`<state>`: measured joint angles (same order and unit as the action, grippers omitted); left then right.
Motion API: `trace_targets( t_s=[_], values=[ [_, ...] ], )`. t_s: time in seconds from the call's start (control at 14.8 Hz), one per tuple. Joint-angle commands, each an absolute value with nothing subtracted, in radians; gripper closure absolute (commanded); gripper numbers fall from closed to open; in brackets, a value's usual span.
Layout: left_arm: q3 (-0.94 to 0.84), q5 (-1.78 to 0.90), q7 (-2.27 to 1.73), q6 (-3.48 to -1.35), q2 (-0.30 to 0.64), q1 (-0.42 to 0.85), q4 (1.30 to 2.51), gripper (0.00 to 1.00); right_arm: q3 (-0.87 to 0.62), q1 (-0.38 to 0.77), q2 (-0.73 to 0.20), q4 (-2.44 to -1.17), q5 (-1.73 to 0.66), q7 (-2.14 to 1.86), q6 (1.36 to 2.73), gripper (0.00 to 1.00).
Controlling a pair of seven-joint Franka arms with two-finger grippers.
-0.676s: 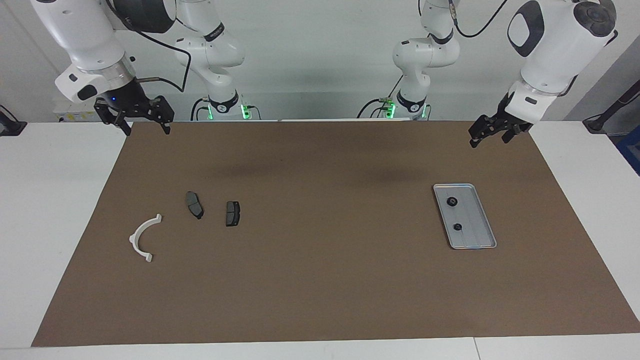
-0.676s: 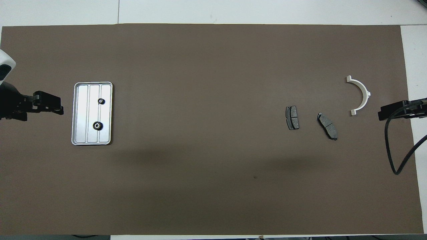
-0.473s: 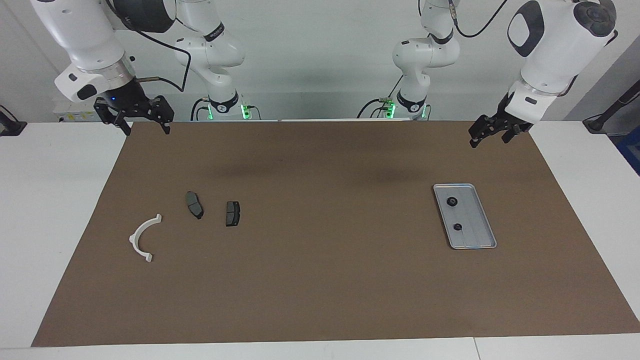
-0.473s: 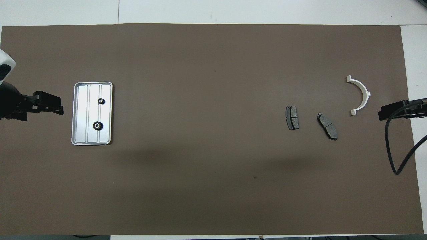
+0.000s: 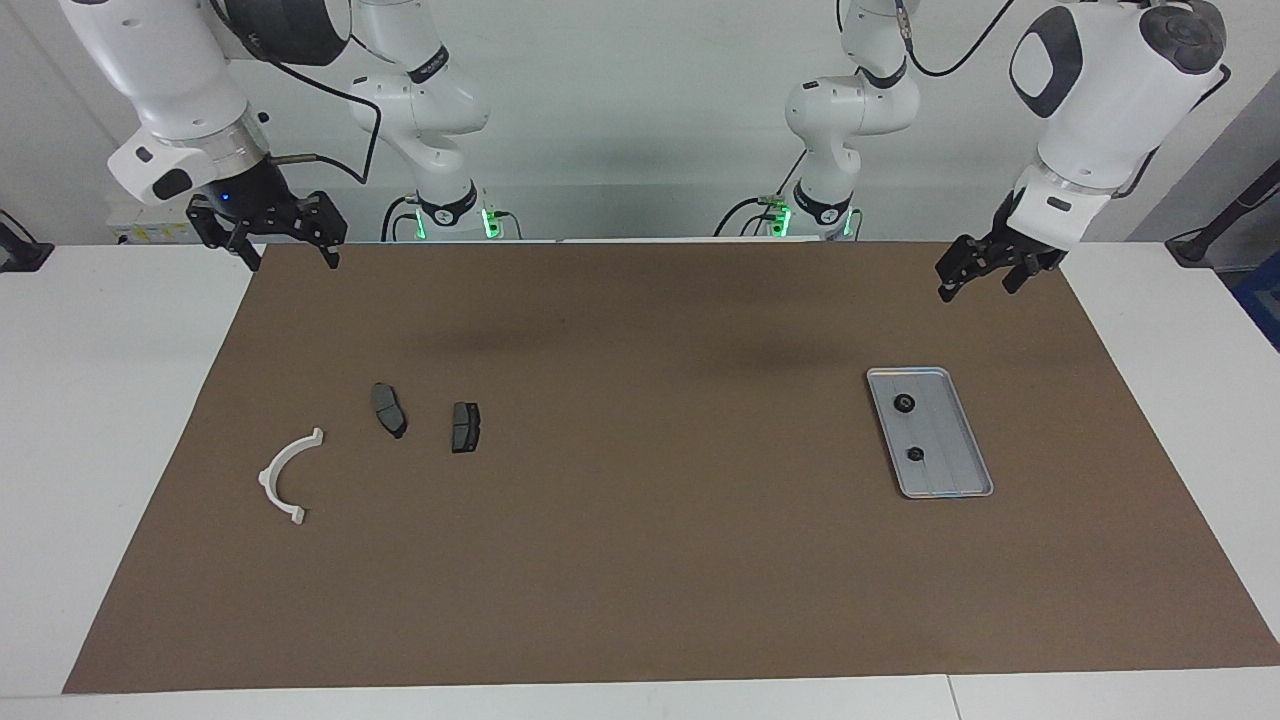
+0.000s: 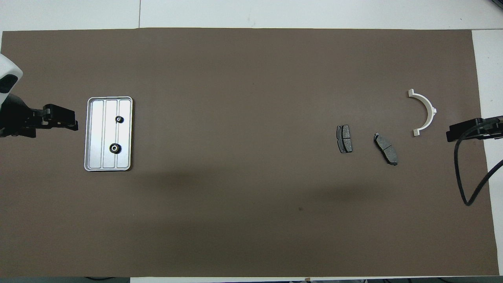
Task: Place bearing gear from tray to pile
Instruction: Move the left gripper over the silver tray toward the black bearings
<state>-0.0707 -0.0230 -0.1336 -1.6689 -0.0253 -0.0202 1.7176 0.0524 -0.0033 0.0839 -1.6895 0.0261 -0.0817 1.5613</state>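
Observation:
The silver ridged tray lies toward the left arm's end of the mat. In it are two small black bearing gears, one nearer to the robots than the other. The pile lies toward the right arm's end: a white semicircular bracket and two dark grey pads. My left gripper hangs open and empty over the mat beside the tray. My right gripper hangs open and empty over the mat's edge.
A brown mat covers most of the white table. A black cable loops down from the right arm over the mat's edge.
My left gripper has shifted a little toward the tray. The right arm and all parts have stayed where they were.

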Motion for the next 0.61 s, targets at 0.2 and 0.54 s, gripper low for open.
trace_targets(
  t_s=[0.2, 0.54],
  values=[
    [-0.075, -0.014, -0.117, -1.96, -0.12, -0.052, 2.017, 0.0, 0.051, -0.008, 0.098, -1.698, 0.021, -0.094, 1.58, 0.0],
    [-0.075, -0.014, -0.097, -2.039, -0.022, -0.06, 2.023, 0.0, 0.051, -0.035, 0.104, -1.706, 0.02, -0.091, 1.585, 0.0]
  ],
)
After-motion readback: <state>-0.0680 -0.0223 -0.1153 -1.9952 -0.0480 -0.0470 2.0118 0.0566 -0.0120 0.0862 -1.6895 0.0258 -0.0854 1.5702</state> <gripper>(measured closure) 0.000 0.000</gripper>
